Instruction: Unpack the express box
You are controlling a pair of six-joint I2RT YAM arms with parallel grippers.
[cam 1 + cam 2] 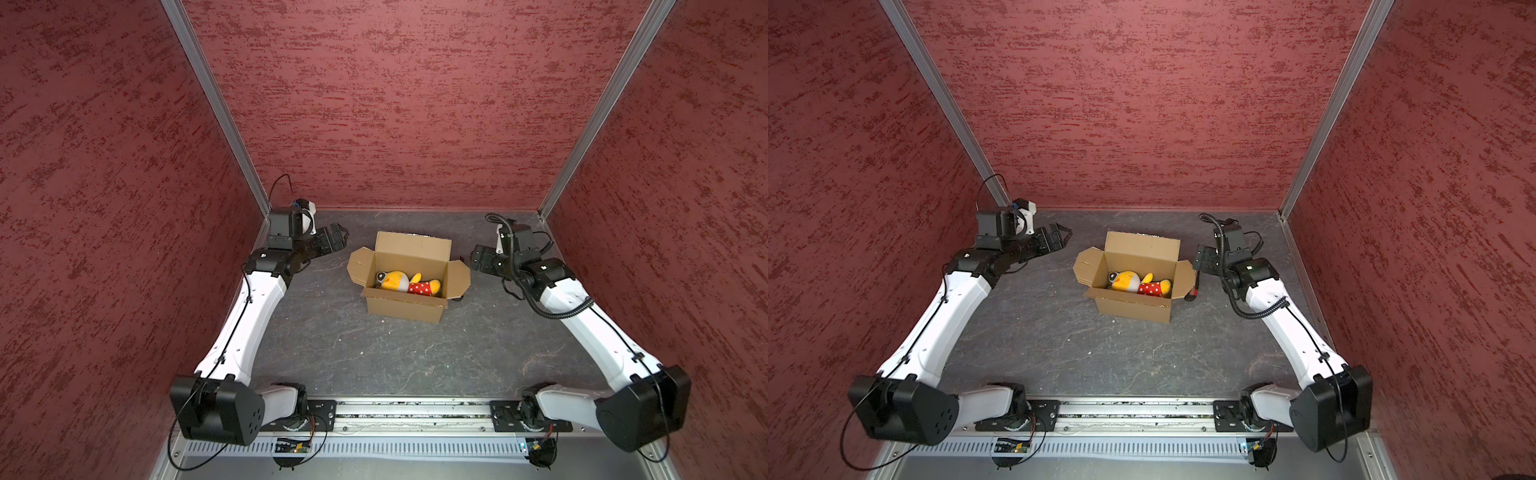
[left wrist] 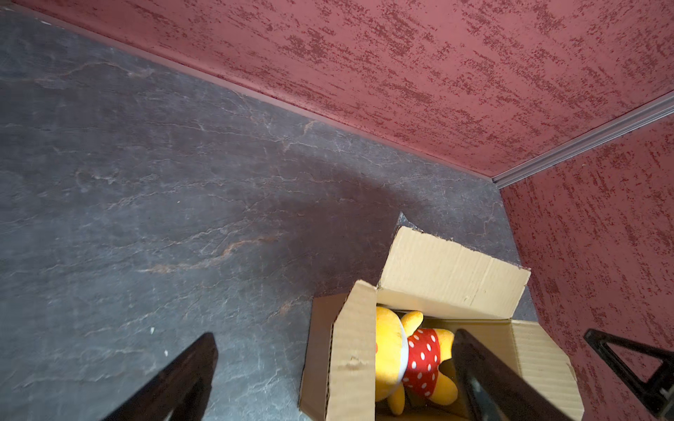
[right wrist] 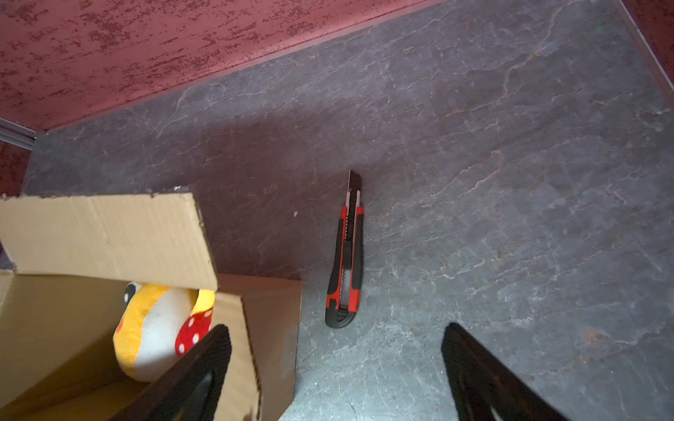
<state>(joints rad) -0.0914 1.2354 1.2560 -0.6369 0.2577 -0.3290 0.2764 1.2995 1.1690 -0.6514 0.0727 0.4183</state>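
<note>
The express box [image 1: 405, 305] sits on the tabletop [image 1: 332, 345]. Its top is open and the plush toy [image 1: 405, 282] lies inside. Your left end effector [image 1: 340, 235] hangs off the box's left side, wide open and holding nothing. Your right end effector [image 3: 335, 330] hangs off the box's right side, also wide open and empty.

Watch the knife [image 3: 346, 255]. It lies on the tabletop just beside the box's right flap [image 1: 459, 278], and its blade is out. If your right end effector dips low there, I think it could bump the knife or push it under the box.

The box looks light. If you catch a side flap or the tall back flap [image 1: 411, 245], the whole box may slide or tip. The toy is soft, so a small pinch could slip off.

In front of the box you have lots of bare room. Behind the box the red wall [image 1: 395, 124] is near, so go in from above.
</note>
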